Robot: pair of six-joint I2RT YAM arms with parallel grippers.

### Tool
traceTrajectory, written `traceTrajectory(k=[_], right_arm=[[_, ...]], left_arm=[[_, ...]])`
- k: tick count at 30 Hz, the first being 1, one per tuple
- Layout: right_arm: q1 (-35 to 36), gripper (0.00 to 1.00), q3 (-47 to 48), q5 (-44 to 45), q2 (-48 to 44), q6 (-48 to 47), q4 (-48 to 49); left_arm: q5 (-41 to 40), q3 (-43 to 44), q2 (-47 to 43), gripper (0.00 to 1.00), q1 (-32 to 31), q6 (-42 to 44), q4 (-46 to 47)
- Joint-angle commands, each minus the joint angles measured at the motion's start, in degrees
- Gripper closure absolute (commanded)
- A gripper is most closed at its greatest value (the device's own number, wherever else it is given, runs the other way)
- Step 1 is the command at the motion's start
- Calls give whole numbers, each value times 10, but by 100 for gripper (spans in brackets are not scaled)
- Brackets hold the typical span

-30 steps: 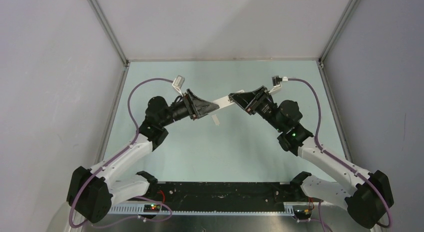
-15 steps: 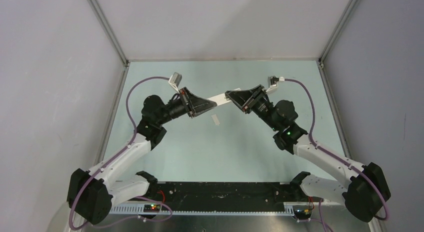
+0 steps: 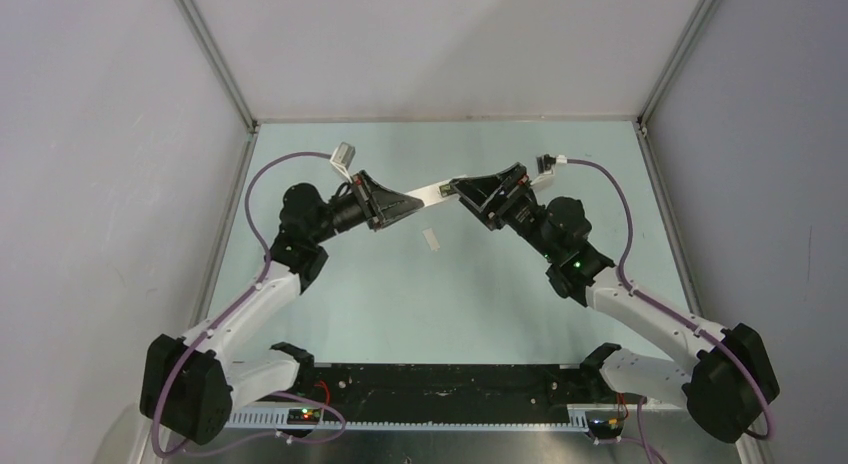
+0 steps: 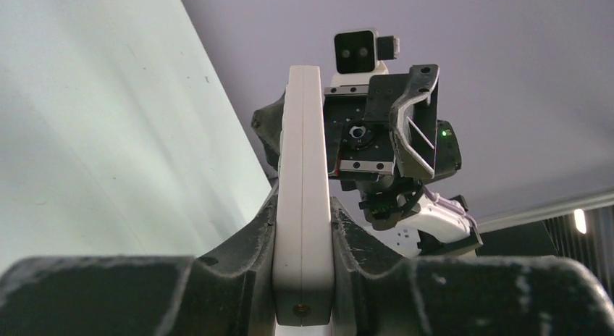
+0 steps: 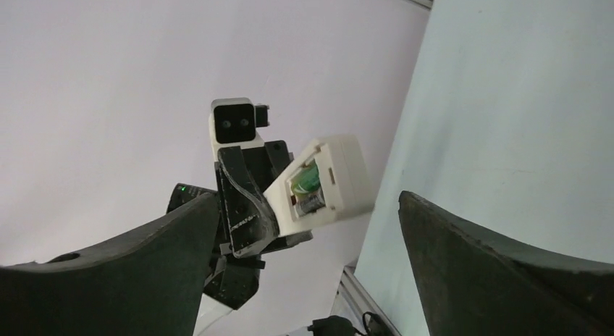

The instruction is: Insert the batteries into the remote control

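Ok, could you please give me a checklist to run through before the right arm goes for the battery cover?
1. Left fingers clamped on the remote: ok.
2. Right fingers open and off the remote: ok.
3. Batteries in the recess: ok. Fully seated: cannot tell.
4. Cover lying free on the table, nothing on it: ok.
5. Cover fitted on the remote: not ok, the recess is open.

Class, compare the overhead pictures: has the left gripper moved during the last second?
Yes. The left gripper has drawn away from the small white cover piece, which stayed put, shifting upward in the view and slightly left.
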Motion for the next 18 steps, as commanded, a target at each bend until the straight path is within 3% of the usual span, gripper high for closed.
traceTrajectory(k=[1,5,9,11,14,18], right_arm=[[-22,1,3,-12,-11,-7,-31],[-33,5,4,-28,-17,-42,-73],[-34,23,49,-16,11,-149,-224],[-23,25,86,8,45,-218,-309],[5,24,156,47,122,-293,-403],[46,21,246,110,229,-389,-459]], left_arm=[[20,21,8,100,33,20,14],[27,6,17,100,79,31,12],[31,-21,14,100,147,50,-2],[32,-33,13,100,177,59,-19],[36,-44,11,100,210,72,-37],[37,-51,9,100,226,95,-69]])
